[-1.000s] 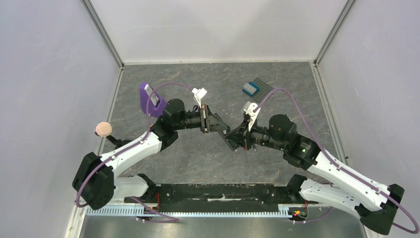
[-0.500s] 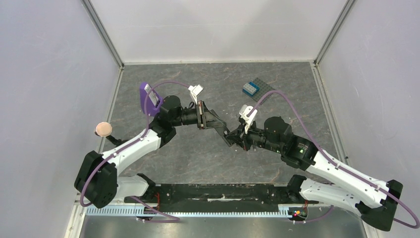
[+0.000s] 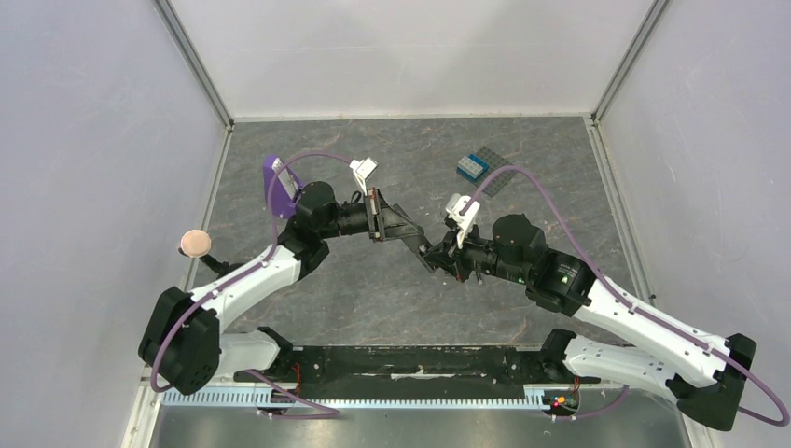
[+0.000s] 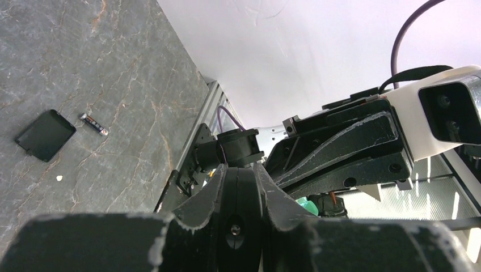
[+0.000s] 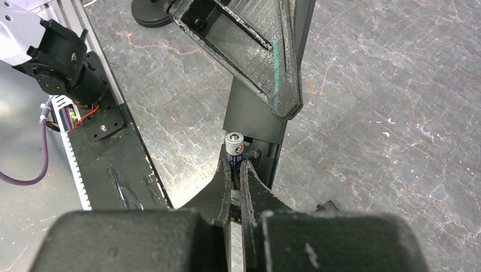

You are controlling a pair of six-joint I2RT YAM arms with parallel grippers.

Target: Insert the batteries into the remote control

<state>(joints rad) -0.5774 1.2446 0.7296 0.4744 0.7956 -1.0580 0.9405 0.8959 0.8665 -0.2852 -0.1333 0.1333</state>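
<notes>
My left gripper (image 3: 411, 235) (image 4: 241, 177) is shut on the remote control (image 4: 240, 212), a slim black bar held above the table. In the right wrist view the remote control (image 5: 254, 120) runs away from me, and its open battery bay shows a spring (image 5: 256, 153). My right gripper (image 5: 236, 168) (image 3: 442, 256) is shut empty, its tips against one of the batteries (image 5: 233, 147); the battery's silvery end points up, in that bay. A second battery (image 4: 93, 123) lies loose on the table in the left wrist view.
A small black cover plate (image 4: 45, 134) lies on the table near the loose battery. A dark studded baseplate with a blue brick (image 3: 476, 165) sits at the back right. A purple object (image 3: 278, 183) and a pink round knob (image 3: 195, 243) are on the left.
The left gripper has drifted slightly back with the remote, and the right gripper has followed it leftward. Both grippers are still shut.
</notes>
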